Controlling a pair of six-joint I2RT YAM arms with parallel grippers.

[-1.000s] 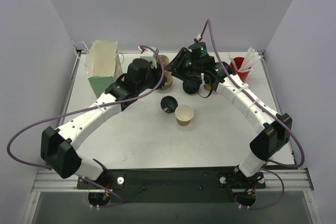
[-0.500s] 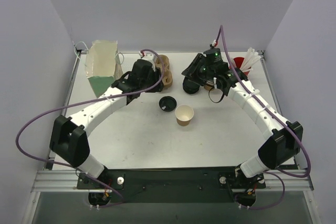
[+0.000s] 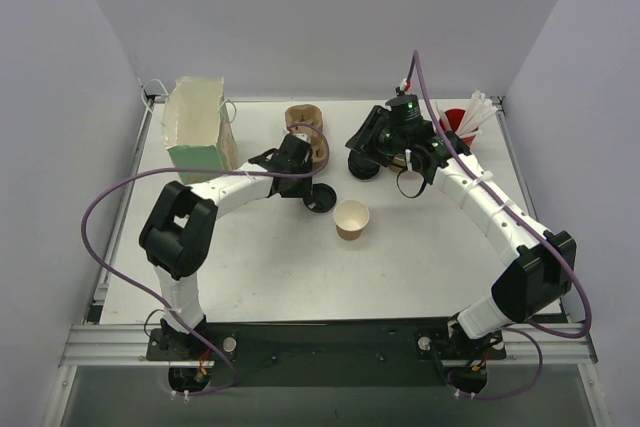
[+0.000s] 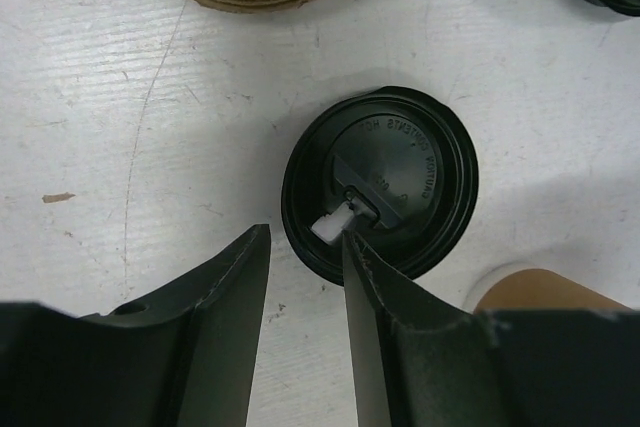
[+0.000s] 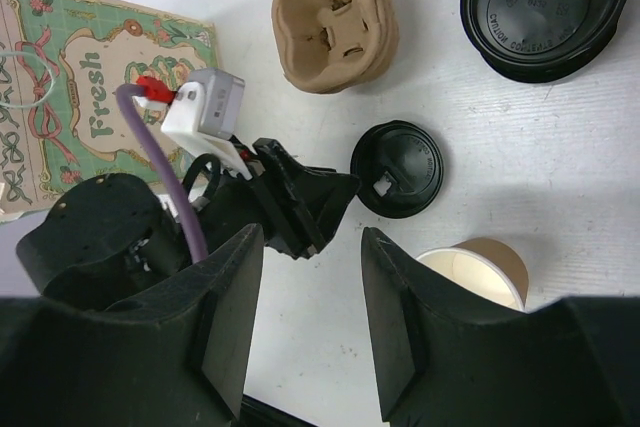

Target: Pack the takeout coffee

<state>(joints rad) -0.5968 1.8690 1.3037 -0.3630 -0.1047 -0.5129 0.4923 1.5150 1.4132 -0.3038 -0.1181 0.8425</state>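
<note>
The small lid (image 3: 320, 197) lies on the table (image 3: 250, 267), just left of and behind the paper cup (image 3: 351, 219). Behind the lid sits the cup carrier (image 3: 305, 119), with the paper bag (image 3: 195, 127) standing to its left and a larger lid (image 5: 545, 7) to its right.

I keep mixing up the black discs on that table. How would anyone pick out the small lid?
On the table, find the open tan paper cup near the middle. The small black lid lies flat right beside it, at the left arm's tool. Unlike the larger black lid farther back, it is cup-sized and shows a small white tab.
</note>
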